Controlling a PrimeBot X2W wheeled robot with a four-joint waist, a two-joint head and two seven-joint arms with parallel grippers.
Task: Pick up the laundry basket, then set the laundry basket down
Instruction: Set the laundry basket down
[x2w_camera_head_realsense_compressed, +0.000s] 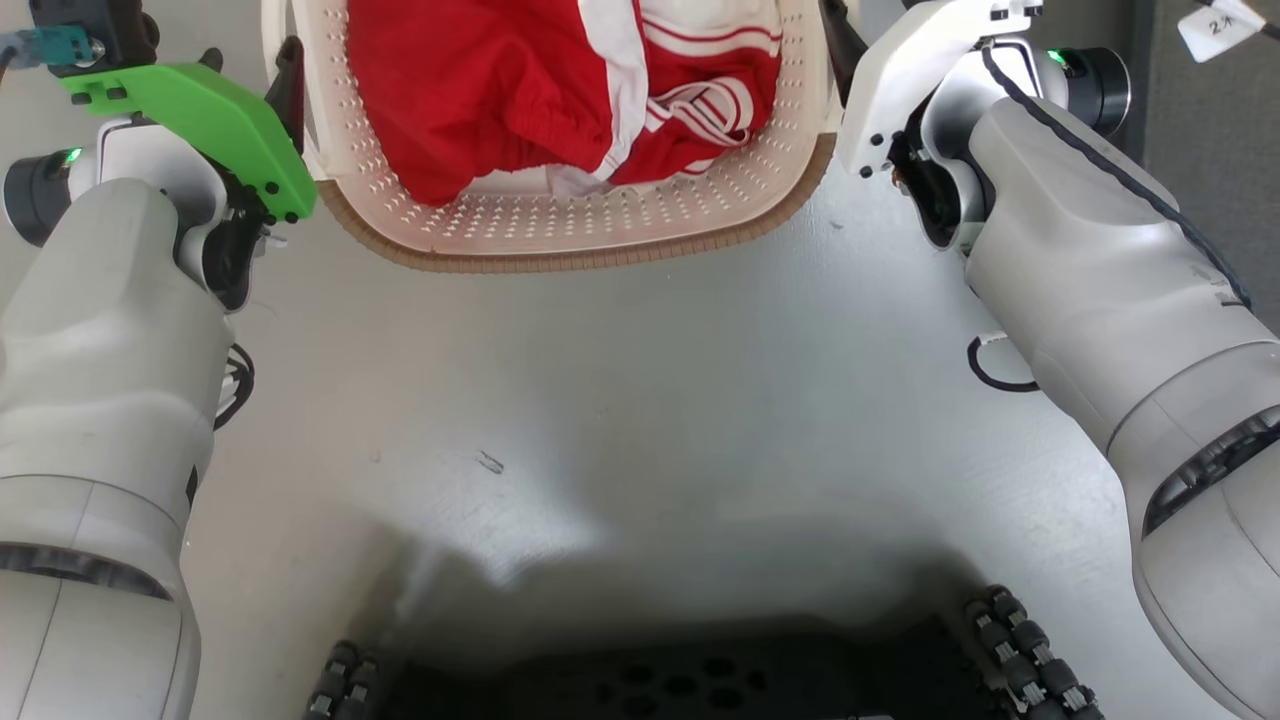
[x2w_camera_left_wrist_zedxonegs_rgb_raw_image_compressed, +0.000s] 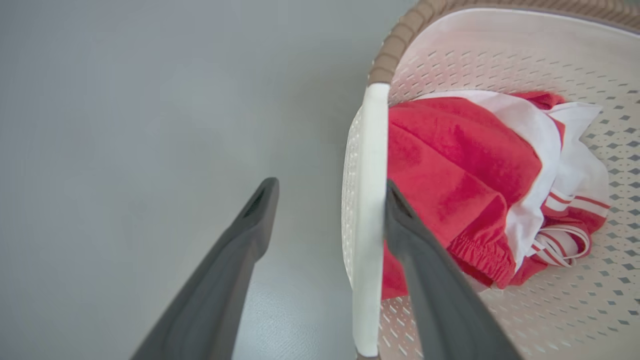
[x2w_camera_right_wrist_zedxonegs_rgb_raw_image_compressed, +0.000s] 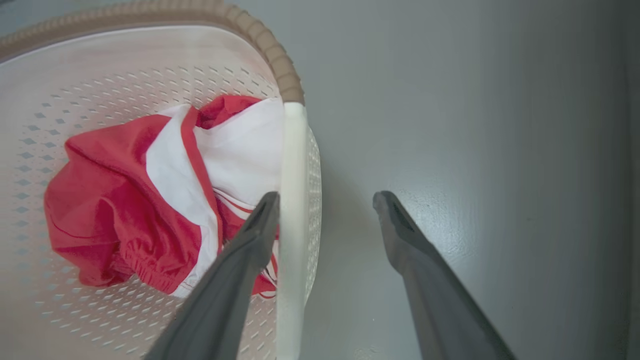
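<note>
The laundry basket is cream-white and perforated, with a brown woven-look rim, and sits at the top centre of the head view, holding red-and-white clothing. My left gripper is at its left side and my right gripper at its right side. In the left wrist view the left gripper stands open astride the white handle, one finger inside the basket against the handle. In the right wrist view the right gripper is open in the same way around the other handle.
Grey floor spreads around the basket. My dark wheeled base lies at the bottom of the head view. A black cable loop lies by the right forearm, and a white tag sits at the top right.
</note>
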